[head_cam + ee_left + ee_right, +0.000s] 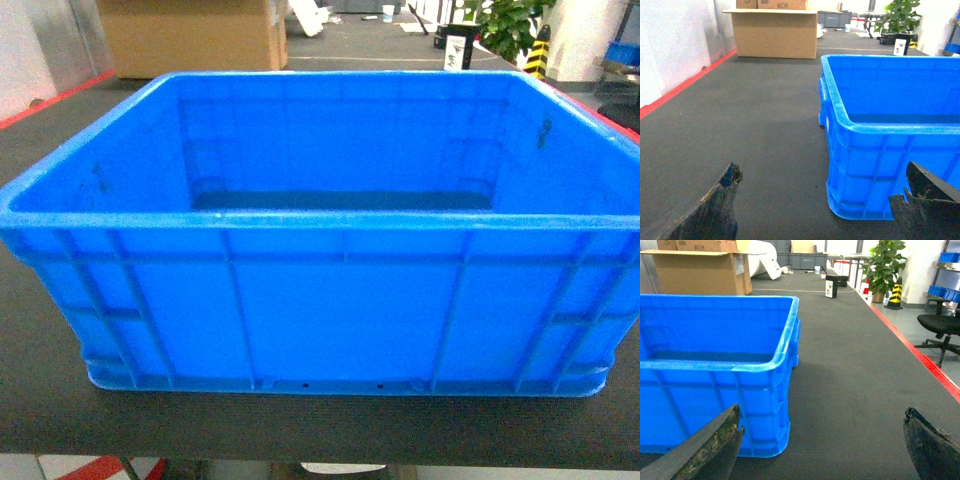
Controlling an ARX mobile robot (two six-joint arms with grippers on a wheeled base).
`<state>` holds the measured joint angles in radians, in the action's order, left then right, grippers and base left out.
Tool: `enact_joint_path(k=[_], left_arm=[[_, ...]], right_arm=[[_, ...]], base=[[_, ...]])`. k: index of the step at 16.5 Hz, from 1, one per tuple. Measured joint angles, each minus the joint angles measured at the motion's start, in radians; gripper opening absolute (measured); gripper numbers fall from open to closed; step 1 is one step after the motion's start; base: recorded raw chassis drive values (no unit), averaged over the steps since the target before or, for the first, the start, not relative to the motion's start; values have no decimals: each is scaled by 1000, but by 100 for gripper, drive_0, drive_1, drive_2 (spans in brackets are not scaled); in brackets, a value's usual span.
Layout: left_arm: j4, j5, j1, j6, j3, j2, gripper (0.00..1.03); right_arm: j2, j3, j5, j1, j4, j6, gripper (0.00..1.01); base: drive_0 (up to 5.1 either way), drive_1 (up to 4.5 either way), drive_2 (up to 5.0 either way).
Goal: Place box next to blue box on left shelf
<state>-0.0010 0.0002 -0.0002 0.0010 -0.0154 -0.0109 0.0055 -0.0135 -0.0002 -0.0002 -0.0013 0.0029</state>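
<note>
The box (pixel 320 300), a large open-top bright blue crate with ribbed walls, stands empty on a dark matted surface (pixel 40 400) and fills the head view. Neither gripper shows in the head view. In the left wrist view my left gripper (pixel 821 175) is open, low over the mat, with the box's (pixel 880 150) near left corner just ahead between its fingers. In the right wrist view my right gripper (pixel 821 412) is open too, facing the box's (pixel 715 380) near right corner. Nothing is held. The left shelf and the blue box on it are out of view.
A big cardboard carton (pixel 775 30) stands at the far end of the mat. Red strips (pixel 920 355) edge the surface on both sides. A potted plant (pixel 885 265), a striped post (pixel 896 290), an office chair (pixel 940 325) and blue bins on a rack (pixel 947 257) are at the far right.
</note>
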Motion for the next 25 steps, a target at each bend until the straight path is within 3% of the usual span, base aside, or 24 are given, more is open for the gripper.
enact_joint_path(k=[25], left_arm=[[-5, 0, 0, 0, 0, 0, 98]], right_arm=[[0, 0, 0, 0, -5, 0, 98]], base=[[0, 0, 0]])
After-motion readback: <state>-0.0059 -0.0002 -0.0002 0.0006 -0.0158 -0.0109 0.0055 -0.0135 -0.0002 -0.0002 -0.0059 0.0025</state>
